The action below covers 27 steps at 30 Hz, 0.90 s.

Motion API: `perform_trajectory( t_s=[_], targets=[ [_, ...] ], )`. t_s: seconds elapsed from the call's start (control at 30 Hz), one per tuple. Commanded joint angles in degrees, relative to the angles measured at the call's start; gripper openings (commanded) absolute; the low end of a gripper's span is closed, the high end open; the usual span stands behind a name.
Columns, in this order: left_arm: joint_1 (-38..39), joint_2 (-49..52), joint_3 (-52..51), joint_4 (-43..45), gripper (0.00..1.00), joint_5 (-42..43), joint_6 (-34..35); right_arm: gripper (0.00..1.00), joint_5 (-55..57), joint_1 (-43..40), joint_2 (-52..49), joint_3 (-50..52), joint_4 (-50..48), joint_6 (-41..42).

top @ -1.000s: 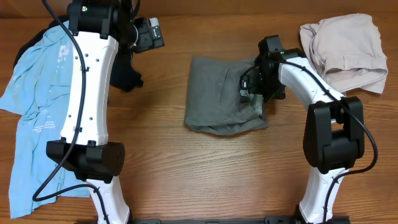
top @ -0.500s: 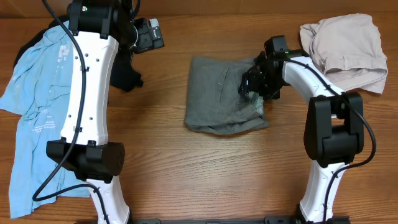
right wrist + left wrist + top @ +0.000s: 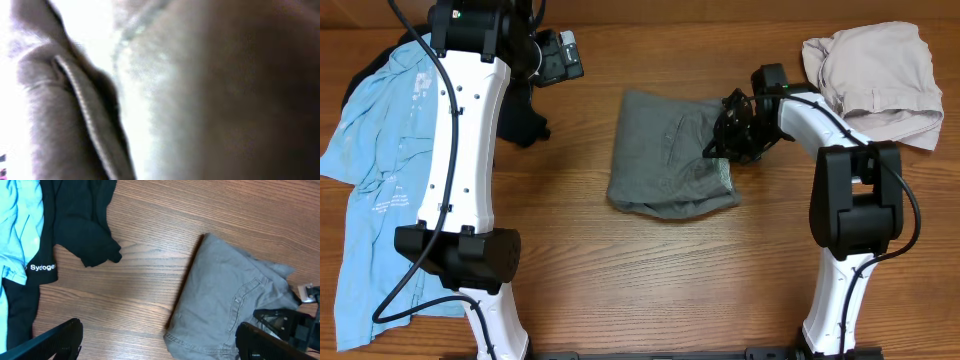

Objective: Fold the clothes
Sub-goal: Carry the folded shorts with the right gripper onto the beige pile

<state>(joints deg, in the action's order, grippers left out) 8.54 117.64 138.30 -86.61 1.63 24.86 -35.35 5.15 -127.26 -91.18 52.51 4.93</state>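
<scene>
- Shorts (image 3: 665,165) of grey-olive cotton lay as a roughly square folded bundle at the centre of the overhead frame on the table (image 3: 620,280). Their bulk spread leftward from the right gripper (image 3: 727,143).
- That gripper sat on the bundle's bunched right edge. Its wrist view was filled with blurred cloth pressed close, so whether the jaws had closed on the fabric could not be told.
- At the upper left of the frame the left gripper (image 3: 558,57) hung well apart from the shorts, its fingers (image 3: 55,340) spread wide and holding nothing.
- Nearness plainly favoured the right arm, so any next fold probably had to run leftward across the bundle.
</scene>
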Motion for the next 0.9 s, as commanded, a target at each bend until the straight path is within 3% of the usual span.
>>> perform_trajectory(
  t_s=[0.0, 0.4, 0.67, 0.87],
  targets=[
    [0.1, 0.2, -0.3, 0.1, 1.0, -0.6, -1.1, 0.04, -4.9, -1.9, 4.1, -3.1, 0.0, 2.2],
    [0.1, 0.2, -0.3, 0.8, 1.0, -0.6, -1.1, 0.04, -4.1, -6.2, 19.0, -5.4, -9.4, 18.9],
    [0.1, 0.2, -0.3, 1.1, 1.0, -0.8, -1.1, 0.04, -3.9, -10.8, 20.4, -5.5, -18.4, 20.6],
    [0.1, 0.2, -0.3, 1.3, 1.0, -2.3, -1.1, 0.04, -10.0, -17.3, 20.4, -5.7, -27.1, 21.9]
  ],
)
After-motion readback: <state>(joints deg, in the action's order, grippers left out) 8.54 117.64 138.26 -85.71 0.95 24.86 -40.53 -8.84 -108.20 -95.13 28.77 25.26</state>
